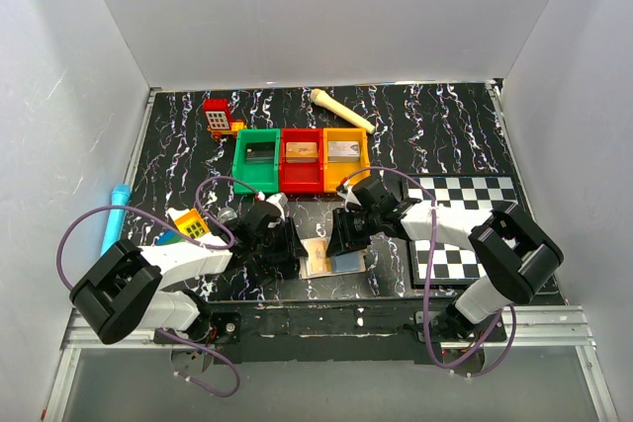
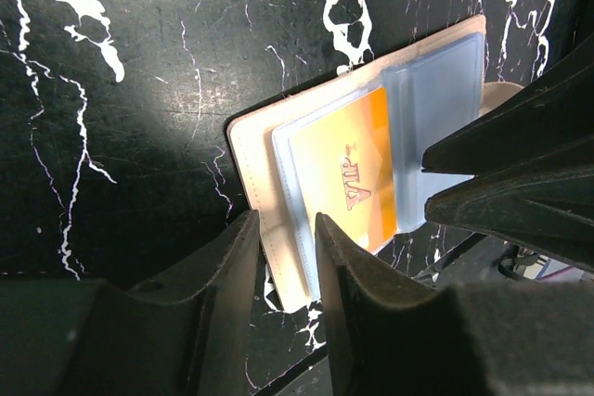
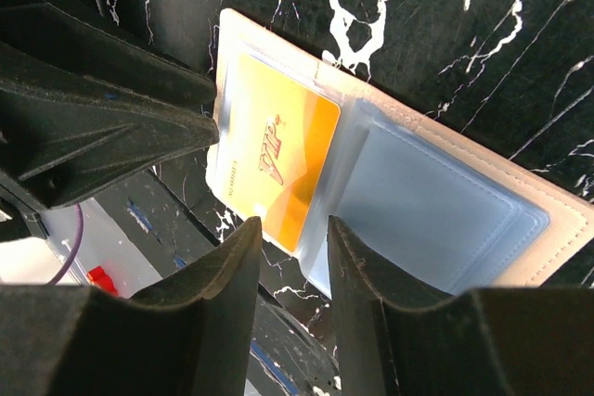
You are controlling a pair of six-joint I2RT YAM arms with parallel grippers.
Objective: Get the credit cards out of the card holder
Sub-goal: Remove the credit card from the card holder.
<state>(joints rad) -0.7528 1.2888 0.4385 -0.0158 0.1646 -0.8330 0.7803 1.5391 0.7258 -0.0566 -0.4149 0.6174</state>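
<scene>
The card holder (image 1: 332,258) lies open and flat at 6 o'clock of the table, between both grippers. One orange card (image 2: 343,173) sits in its pocket on the 9 o'clock side; the other pocket looks empty. The left gripper (image 2: 283,229) hovers at the holder's rim and the right gripper (image 3: 290,234) at the card's corner. Each has its fingers parted and clasps nothing (as far as I can see).

I judge the step is drawing the card out: one gripper should pin the holder, the other pinch the card's edge. The grippers crowd each other. Three coloured bins (image 1: 285,170) stand at 12 o'clock, and the chequered board (image 1: 495,195) is at 3 o'clock.
</scene>
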